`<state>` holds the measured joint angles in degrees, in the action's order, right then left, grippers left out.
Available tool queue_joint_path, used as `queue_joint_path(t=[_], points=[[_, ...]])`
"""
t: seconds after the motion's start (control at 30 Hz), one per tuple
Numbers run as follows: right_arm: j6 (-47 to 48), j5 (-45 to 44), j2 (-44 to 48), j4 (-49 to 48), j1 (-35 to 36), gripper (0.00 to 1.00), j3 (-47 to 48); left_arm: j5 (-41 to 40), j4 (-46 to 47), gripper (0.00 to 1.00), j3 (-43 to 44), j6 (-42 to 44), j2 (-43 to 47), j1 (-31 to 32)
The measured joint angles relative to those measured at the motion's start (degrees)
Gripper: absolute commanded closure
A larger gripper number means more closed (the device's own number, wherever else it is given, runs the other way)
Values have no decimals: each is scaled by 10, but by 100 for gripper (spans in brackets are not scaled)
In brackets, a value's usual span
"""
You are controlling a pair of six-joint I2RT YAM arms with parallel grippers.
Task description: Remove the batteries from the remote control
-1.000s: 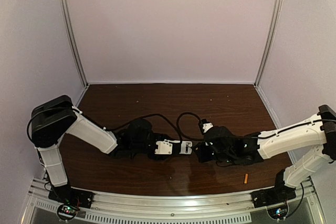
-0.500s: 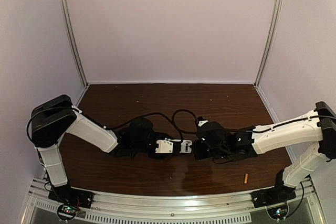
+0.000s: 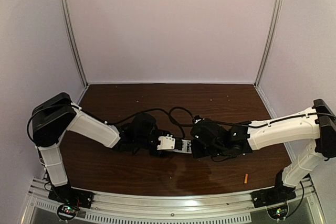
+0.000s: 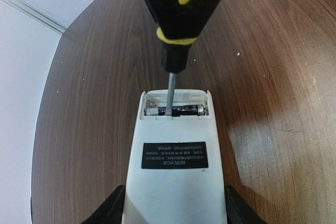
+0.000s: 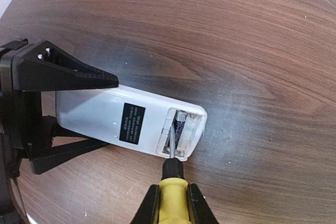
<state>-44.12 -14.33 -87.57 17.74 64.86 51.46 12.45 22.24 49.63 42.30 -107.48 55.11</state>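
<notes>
I see the remote control point(image 3: 181, 146) near the middle of the overhead frame, held up above the dark wooden table point(image 3: 157, 98) between my two claws. Its plain white back faces up, with a black label point(image 4: 175, 155) showing.

My left gripper point(image 4: 176, 211) is clamped on the remote. In the left wrist view its black fingers point(image 4: 113, 208) press against both long sides at the bottom of the frame.

My right gripper point(image 5: 173, 205) is closed around the yellow handle of the screwdriver point(image 5: 172, 170), at the bottom centre of the right wrist view. The metal shaft reaches up from there into the open battery compartment point(image 5: 184, 129) at the end of the remote farthest from the left claw.

The dark battery point(image 4: 186, 110) lies crosswise in that compartment, with a metallic glint at one end. The screwdriver tip rests at it or just beside it, though I cannot tell whether it actually touches.

The orange battery point(image 3: 244, 178) lies on the table in the lower right of the overhead frame, well apart from the remote and close to the right arm's base.
</notes>
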Motion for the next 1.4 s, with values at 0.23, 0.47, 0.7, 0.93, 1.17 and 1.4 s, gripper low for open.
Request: queue_joint_path(t=[0.23,0.47,0.7,0.93,1.17,1.4], points=[[2,0,0,66,3,100,26,33,-36,100,29,-9,-12,0],[5,0,-4,88,4,100,37,60,-55,100,44,-19,-20,-7],[20,0,-16,111,4,100,56,83,-74,100,59,-26,-28,-15],[41,-6,-35,143,7,100,84,93,-88,100,70,-30,-33,-18],[63,-10,-46,168,12,100,102,98,-92,100,74,-32,-36,-19],[68,-11,-47,169,14,100,102,99,-95,100,76,-32,-37,-19]])
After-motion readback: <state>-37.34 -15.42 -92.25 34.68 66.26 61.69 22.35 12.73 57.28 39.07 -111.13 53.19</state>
